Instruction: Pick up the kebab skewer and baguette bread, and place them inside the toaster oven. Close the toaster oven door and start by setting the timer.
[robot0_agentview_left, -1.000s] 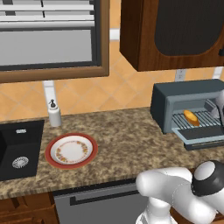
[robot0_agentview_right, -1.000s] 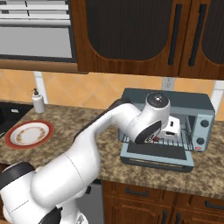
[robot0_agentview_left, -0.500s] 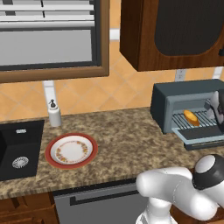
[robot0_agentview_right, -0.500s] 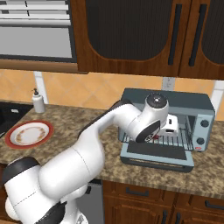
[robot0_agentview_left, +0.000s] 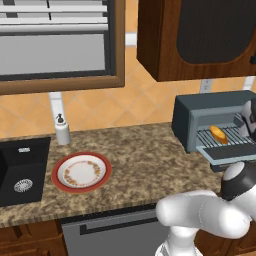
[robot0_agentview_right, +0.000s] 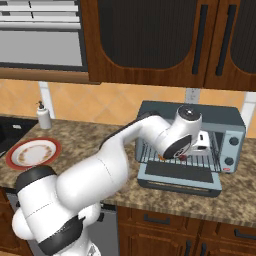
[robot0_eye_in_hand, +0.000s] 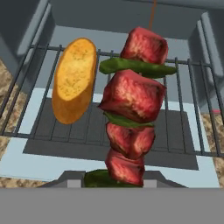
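Pincer (robot0_agentview_right: 186, 151): clamped on kebab skewer (robot0_eye_in_hand: 131, 118) at lower end, over toaster oven (robot0_agentview_right: 227, 130) rack. Skewer: light, stiff, chunks likely slippery; you grip by chunks. Baguette bread (robot0_eye_in_hand: 74, 78): on rack alongside.

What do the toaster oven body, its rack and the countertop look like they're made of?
Toaster oven: likely painted sheet metal, matte grey-blue, flat boxy panels with little gloss.
Wire rack: thin dark parallel rods, probably metal wire; the baguette bread lies on it.
Countertop: speckled brown and tan pattern, looks like polished granite, though it could be a stone-look laminate.
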